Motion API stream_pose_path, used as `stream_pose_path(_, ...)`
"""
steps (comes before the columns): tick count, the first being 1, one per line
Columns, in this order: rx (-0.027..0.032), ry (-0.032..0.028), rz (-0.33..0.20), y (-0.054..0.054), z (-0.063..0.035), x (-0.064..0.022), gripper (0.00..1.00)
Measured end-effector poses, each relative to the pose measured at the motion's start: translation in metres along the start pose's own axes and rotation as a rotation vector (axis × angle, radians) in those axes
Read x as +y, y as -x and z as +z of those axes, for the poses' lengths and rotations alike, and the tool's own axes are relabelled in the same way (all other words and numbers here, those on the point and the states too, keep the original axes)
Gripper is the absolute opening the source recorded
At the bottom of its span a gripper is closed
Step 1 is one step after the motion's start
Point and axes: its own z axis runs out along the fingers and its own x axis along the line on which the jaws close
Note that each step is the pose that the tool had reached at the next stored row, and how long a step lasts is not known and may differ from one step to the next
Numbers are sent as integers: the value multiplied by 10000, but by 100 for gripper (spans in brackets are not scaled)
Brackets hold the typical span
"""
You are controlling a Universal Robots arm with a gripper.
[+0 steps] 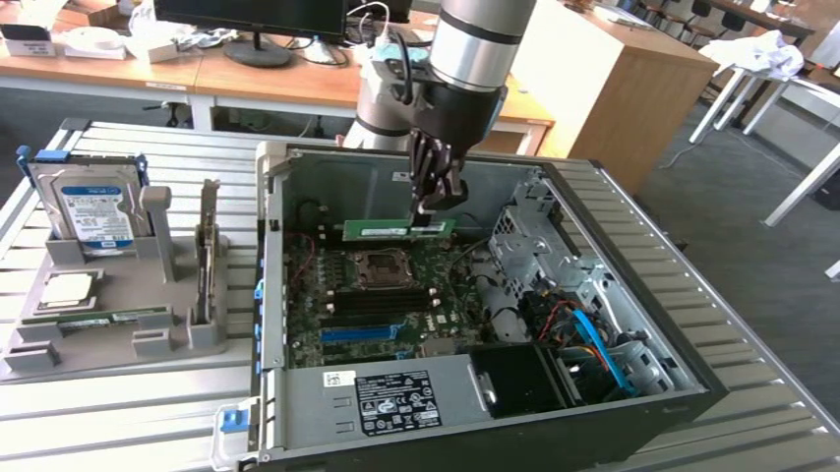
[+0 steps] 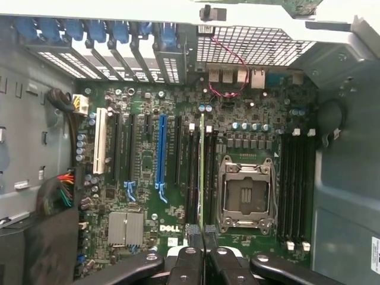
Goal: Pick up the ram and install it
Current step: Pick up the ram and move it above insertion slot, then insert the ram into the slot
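An office room with wooden desks and a monitor lies behind a slatted metal worktop. At the exterior view's left, a grey holder carries an upright hard drive, a processor chip, a spare memory stick lying flat and an expansion card standing on edge. Just beside it sits an open computer case with its green motherboard exposed. Over the board, the claw points down from the arm, nearly closed and pinching the ram by its top edge. In the wrist view the ram appears edge-on between the fingertips, lined up with the dark memory slots between the blue slot and the processor socket. It is still held clear above the slots. Further right, a metal drive cage and blue cables fill the case.
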Motion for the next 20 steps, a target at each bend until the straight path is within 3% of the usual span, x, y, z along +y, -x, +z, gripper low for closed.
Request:
stream_pose_path(5, 1, 1, 0, 0, 56, -2, 12)
stream_pose_path(20, -1, 0, 1, -2, 59, -1, 12)
